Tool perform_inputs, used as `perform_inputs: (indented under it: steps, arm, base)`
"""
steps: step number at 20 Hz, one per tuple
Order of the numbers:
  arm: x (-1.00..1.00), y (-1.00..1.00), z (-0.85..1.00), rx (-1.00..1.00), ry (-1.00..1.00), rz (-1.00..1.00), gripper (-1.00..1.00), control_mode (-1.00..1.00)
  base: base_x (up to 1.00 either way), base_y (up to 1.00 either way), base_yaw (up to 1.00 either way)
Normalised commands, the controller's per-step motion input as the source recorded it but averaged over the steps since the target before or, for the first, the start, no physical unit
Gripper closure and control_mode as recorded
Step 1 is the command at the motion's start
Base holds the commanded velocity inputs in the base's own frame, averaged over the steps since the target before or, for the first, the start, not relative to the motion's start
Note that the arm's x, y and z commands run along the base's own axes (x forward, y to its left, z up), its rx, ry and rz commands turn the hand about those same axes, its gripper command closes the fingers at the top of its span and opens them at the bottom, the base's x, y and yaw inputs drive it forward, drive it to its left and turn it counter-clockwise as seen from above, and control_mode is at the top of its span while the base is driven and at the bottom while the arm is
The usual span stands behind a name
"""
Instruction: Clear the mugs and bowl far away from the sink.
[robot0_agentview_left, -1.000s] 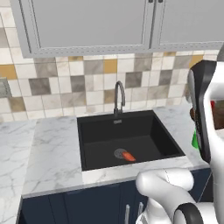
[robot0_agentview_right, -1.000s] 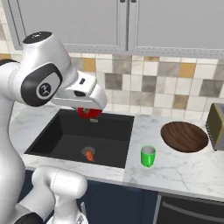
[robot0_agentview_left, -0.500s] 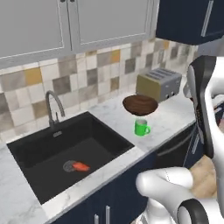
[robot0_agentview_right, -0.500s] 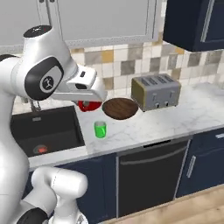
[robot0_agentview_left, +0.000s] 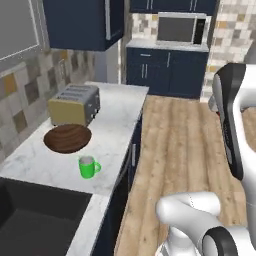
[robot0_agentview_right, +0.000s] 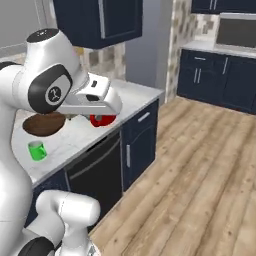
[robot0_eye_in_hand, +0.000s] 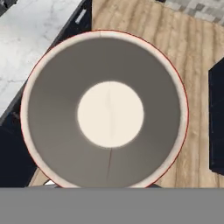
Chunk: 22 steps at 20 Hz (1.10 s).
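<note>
My gripper (robot0_agentview_right: 102, 116) is shut on the red mug (robot0_agentview_right: 103, 120) and holds it in the air by the counter's front edge. From above, the hand view looks straight into the red mug (robot0_eye_in_hand: 105, 109) and its pale inside, with marble to one side and wooden floor to the other. The green mug (robot0_agentview_left: 88, 167) stands on the white marble counter (robot0_agentview_left: 117, 115). Behind it lies the dark brown bowl (robot0_agentview_left: 67, 138). The same green mug (robot0_agentview_right: 36, 150) and bowl (robot0_agentview_right: 44, 124) sit to the left of the arm. A corner of the black sink (robot0_agentview_left: 35, 217) shows at the lower left.
A silver-and-olive toaster (robot0_agentview_left: 75, 103) stands behind the bowl. Wooden floor (robot0_agentview_left: 185, 140) stretches right of the counter to dark blue cabinets with a microwave (robot0_agentview_left: 180, 29). A dishwasher front (robot0_agentview_right: 95, 170) sits under the counter.
The whole picture has swung: the base has turned to the right, away from the sink, which slid from the middle to the lower left edge. The red mug stays in the gripper.
</note>
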Motion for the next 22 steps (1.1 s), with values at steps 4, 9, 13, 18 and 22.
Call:
perform_inputs:
  steps: [4, 9, 13, 18, 22]
  arm:
    - [0.0, 0.0, 0.0, 0.0, 0.0, 0.0, 1.0, 1.0]
    - [0.0, 0.0, 0.0, 0.0, 0.0, 0.0, 1.0, 1.0]
    - [0.0, 0.0, 0.0, 0.0, 0.0, 0.0, 1.0, 1.0]
    - [0.0, 0.0, 0.0, 0.0, 0.0, 0.0, 1.0, 1.0]
    - [0.0, 0.0, 0.0, 0.0, 0.0, 0.0, 1.0, 1.0]
  base:
    - [0.0, 0.0, -0.99]
    - [0.0, 0.0, -0.97]
    - [0.01, 0.0, -0.94]
    - [0.68, 0.15, -0.7]
    - [1.0, -0.26, -0.18]
